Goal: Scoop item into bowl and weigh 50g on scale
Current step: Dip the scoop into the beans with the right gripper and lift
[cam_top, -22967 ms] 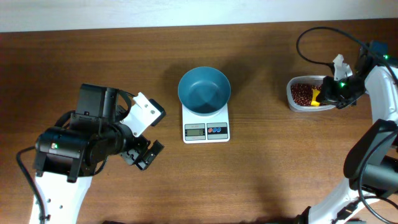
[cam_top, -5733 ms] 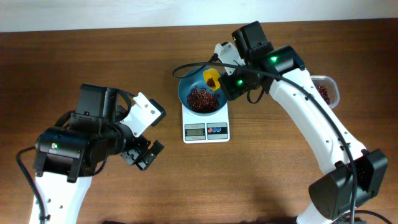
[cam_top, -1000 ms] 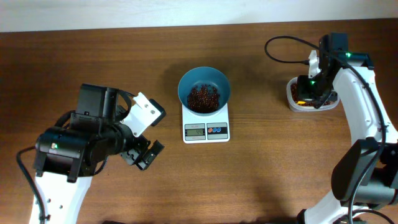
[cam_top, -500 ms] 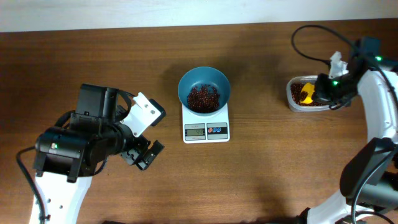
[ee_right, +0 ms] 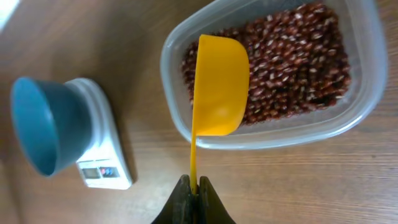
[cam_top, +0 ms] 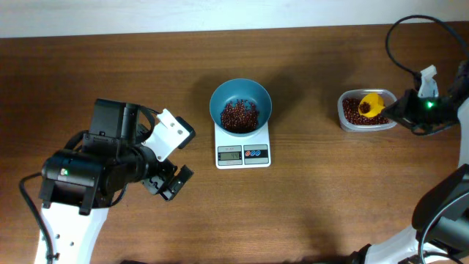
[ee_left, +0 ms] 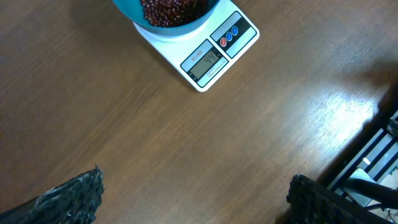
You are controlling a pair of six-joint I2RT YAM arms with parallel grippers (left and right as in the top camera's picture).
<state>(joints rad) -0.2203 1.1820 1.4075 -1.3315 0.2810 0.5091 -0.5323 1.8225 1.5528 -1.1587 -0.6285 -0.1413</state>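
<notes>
The teal bowl point(cam_top: 258, 98) stands on the white scale point(cam_top: 242, 154) at mid-table, with a heap of reddish-brown beans point(cam_top: 239, 115) in it. More beans point(ee_right: 292, 68) fill a clear tub point(cam_top: 350, 123) at the right. My right gripper point(ee_right: 194, 185) is shut on the thin handle of a yellow scoop point(ee_right: 221, 84), whose cup hangs over the tub. The cup holds some beans. My left gripper point(ee_left: 194, 186) is open over bare wood, short of the scale point(ee_left: 205, 59), with nothing between its fingers.
The right arm point(cam_top: 440, 110) reaches in from the table's right edge, with a black cable looping above it. The left arm's bulky body point(cam_top: 95, 165) fills the lower left. The table's back edge meets a pale wall.
My right gripper has drawn back to the right, carrying the scoop a little rightward over the tub. The left arm, bowl and scale have not moved.
</notes>
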